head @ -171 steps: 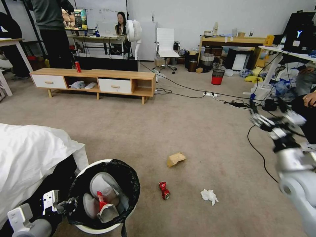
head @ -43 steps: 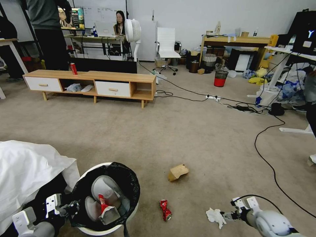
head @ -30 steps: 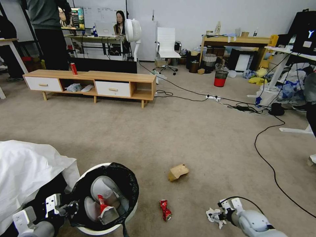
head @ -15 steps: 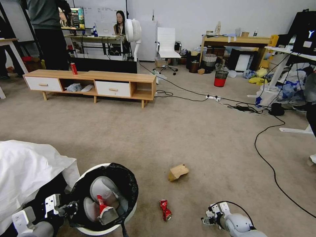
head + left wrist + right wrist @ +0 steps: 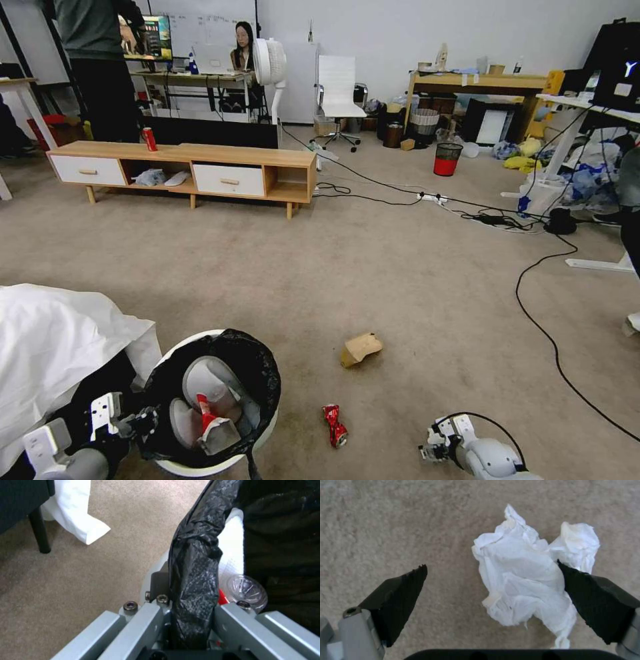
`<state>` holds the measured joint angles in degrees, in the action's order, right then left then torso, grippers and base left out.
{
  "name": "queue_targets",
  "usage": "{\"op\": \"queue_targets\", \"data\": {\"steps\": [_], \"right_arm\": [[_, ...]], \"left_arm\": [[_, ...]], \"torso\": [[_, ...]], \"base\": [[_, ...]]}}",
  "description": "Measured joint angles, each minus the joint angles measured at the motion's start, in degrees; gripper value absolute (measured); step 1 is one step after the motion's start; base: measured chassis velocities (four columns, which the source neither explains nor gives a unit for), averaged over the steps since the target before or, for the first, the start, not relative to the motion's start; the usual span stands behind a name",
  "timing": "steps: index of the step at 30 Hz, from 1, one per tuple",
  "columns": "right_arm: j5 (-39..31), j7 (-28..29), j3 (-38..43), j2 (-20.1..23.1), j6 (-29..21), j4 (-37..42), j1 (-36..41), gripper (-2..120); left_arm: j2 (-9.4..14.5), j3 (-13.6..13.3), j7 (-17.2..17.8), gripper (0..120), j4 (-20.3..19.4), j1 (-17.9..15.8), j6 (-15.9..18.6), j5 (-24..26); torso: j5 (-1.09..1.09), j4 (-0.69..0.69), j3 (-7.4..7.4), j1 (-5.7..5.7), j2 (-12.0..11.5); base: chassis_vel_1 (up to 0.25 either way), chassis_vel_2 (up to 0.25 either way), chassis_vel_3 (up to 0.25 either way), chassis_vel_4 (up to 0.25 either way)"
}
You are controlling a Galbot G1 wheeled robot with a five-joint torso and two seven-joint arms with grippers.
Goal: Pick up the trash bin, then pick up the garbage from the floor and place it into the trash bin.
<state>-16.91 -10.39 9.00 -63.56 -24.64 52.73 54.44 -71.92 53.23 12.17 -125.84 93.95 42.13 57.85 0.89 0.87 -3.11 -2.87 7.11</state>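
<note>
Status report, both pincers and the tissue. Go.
Left pincer shut on trash bin rim. Right pincer open, low over carpet, straddling white tissue. Nothing in the way.

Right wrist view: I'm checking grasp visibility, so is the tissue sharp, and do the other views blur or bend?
Right wrist view: white tissue crisp between open black fingertips, carpet soft. Left wrist view: bin liner and near fingers blurred. Head view: wide-angle bowing at edges, even indoor light.

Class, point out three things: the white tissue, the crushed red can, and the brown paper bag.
white tissue (image 5: 520,580), right wrist view, middle of the crumpled sheet.
crushed red can (image 5: 335,425), head view, middle of the dented body.
brown paper bag (image 5: 360,348), head view, middle of the crumpled side.
</note>
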Motion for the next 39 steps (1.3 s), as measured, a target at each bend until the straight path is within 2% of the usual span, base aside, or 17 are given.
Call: {"op": "queue_targets", "data": {"steps": [6,8,12,14,16,18,19,21,23,24,27,29,30,31,39], "right_arm": [[-0.01,0.93,0.56,1.24,-0.85,1.22,0.7,93],[-0.03,1.19,0.88,1.97,-1.11,1.81,1.07,82],[-0.03,1.52,1.31,2.66,-1.5,2.61,1.52,73],[-0.19,1.72,1.71,3.46,-2.0,3.31,1.89,62],[-0.35,1.77,1.82,3.7,-2.08,3.49,2.0,58],[-0.69,2.01,2.18,4.14,-2.28,4.07,2.36,44],[-0.69,2.01,2.18,4.14,-2.28,4.07,2.36,44],[-0.86,2.13,2.33,4.38,-2.39,4.57,2.67,36],[-0.88,2.15,2.36,4.43,-2.39,4.68,2.74,35],[-0.95,2.19,2.45,4.61,-2.39,4.93,2.95,26],[-1.01,2.24,2.49,4.81,-2.35,5.13,3.15,20],[-1.32,2.24,2.54,5.27,-2.01,5.62,3.49,8],[-1.32,2.24,2.54,5.27,-2.01,5.62,3.49,8],[-1.49,2.24,2.55,5.43,-1.71,5.78,3.63,2],[-3.29,2.24,2.57,5.87,0.5,6.7,4.21,0]], "left_arm": [[0.0,-0.04,0.0,1,-0.01,-0.06,0.0,0.0],[-0.02,-0.06,0.0,1,-0.05,-0.03,0.0,-0.01],[0.03,-0.06,0.0,1,-0.05,-0.03,0.0,-0.02],[0.15,-0.06,0.01,1,-0.05,-0.11,0.0,-0.02],[0.18,-0.07,0.02,1,-0.05,-0.17,0.0,-0.02],[0.19,-0.2,0.06,1,0.06,-0.31,0.0,-0.02],[0.19,-0.2,0.06,1,0.06,-0.31,0.0,-0.02],[0.2,-0.25,0.09,1,0.19,-0.31,0.0,-0.05],[0.2,-0.26,0.09,1,0.22,-0.31,0.0,-0.06],[0.21,-0.27,0.09,1,0.38,-0.33,0.0,-0.09],[0.21,-0.28,0.1,1,0.44,-0.33,0.0,-0.12],[0.19,-0.27,0.1,1,0.46,-0.29,0.0,-0.14],[0.19,-0.27,0.1,1,0.46,-0.29,0.0,-0.14],[0.18,-0.27,0.1,1,0.45,-0.28,0.0,-0.15],[-0.03,-0.37,0.1,1,0.42,-0.25,0.0,-0.22]], "torso": [[0.0,0.0,0.0,0.0,0.0],[0.01,-0.01,0.0,0.0,0.0],[0.0,0.0,0.0,0.0,0.0],[0.01,-0.01,0.0,0.0,0.0],[0.01,0.0,0.0,0.0,0.0],[0.01,0.0,0.0,0.0,0.0],[0.01,0.0,0.0,0.0,0.0],[0.01,-0.01,0.0,0.0,0.0],[0.01,-0.01,0.0,0.0,0.0],[0.01,-0.01,0.0,0.0,0.0],[0.0,0.0,0.0,0.0,0.0],[0.01,-0.01,0.0,0.0,0.0],[0.01,-0.01,0.0,0.0,0.0],[0.01,0.0,0.0,0.0,0.0],[0.01,-0.01,0.0,0.0,0.0]], "base": [[0.0,0.0,0.0,0.0],[0.0,0.0,0.0,0.0],[0.0,0.0,0.0,0.0],[0.0,0.0,0.0,0.0],[0.0,0.0,0.0,0.0],[0.0,0.0,0.0,0.0],[0.0,0.0,0.0,0.0],[0.0,0.0,0.0,0.0],[0.0,0.0,0.0,0.0],[0.0,0.0,0.0,0.0],[0.0,0.0,0.0,0.0],[0.0,0.0,0.0,0.0],[0.0,0.0,0.0,0.0],[0.0,0.0,0.0,0.0],[0.0,0.0,0.0,0.0]]}}
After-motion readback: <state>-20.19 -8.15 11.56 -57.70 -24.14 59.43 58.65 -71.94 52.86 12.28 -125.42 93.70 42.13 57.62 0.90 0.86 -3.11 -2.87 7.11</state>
